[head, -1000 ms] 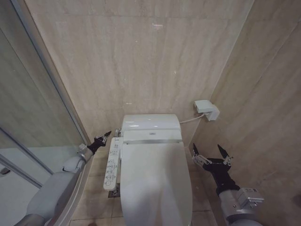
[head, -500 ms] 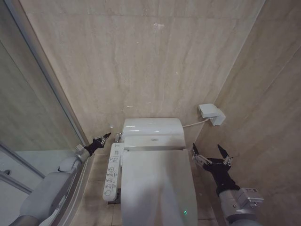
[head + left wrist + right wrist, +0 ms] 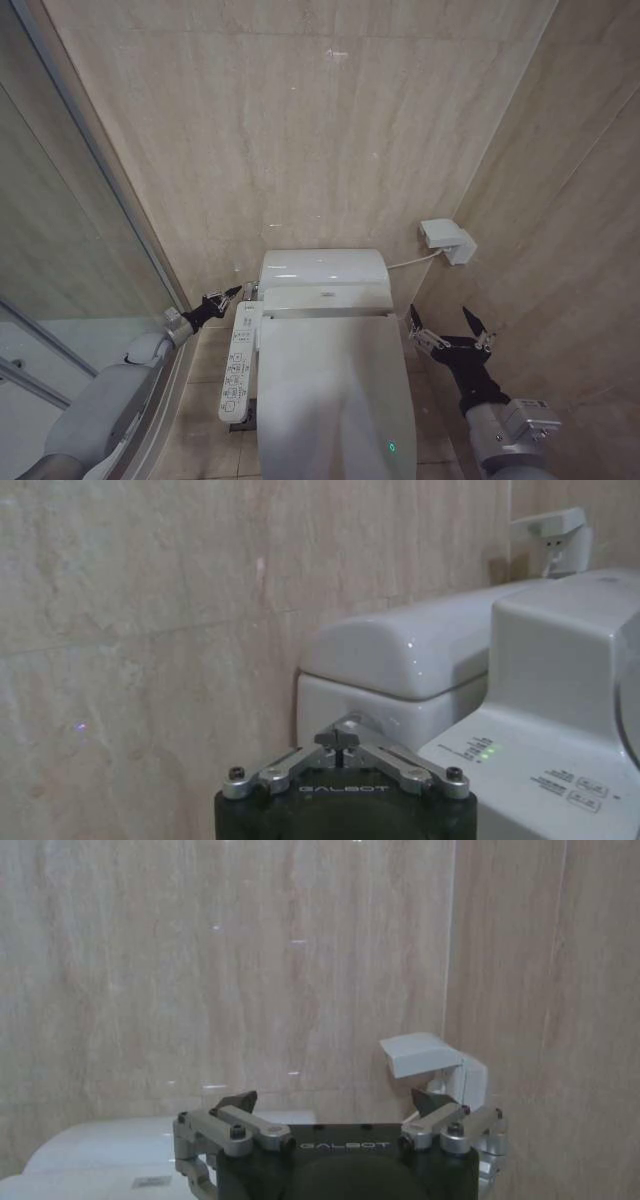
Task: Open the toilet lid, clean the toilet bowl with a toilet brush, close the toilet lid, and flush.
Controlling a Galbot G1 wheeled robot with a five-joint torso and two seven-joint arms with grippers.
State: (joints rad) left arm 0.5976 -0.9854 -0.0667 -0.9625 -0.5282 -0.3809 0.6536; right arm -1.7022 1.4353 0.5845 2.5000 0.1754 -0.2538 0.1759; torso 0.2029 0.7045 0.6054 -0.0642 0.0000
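lid: the toilet lid (image 3: pixel 335 390) is lying shut over the bowl, glossy, stiff, likely slippery; grip front edge
left end effector (image 3: pixel 233 293): pinched narrow, hovering beside tank
right end effector (image 3: pixel 448 326): gaping wide, waiting beside lid

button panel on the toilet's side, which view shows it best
The head view: the whole button panel lies along the toilet lid. The left wrist view catches just its near end behind the shut left gripper. The right wrist view misses it.
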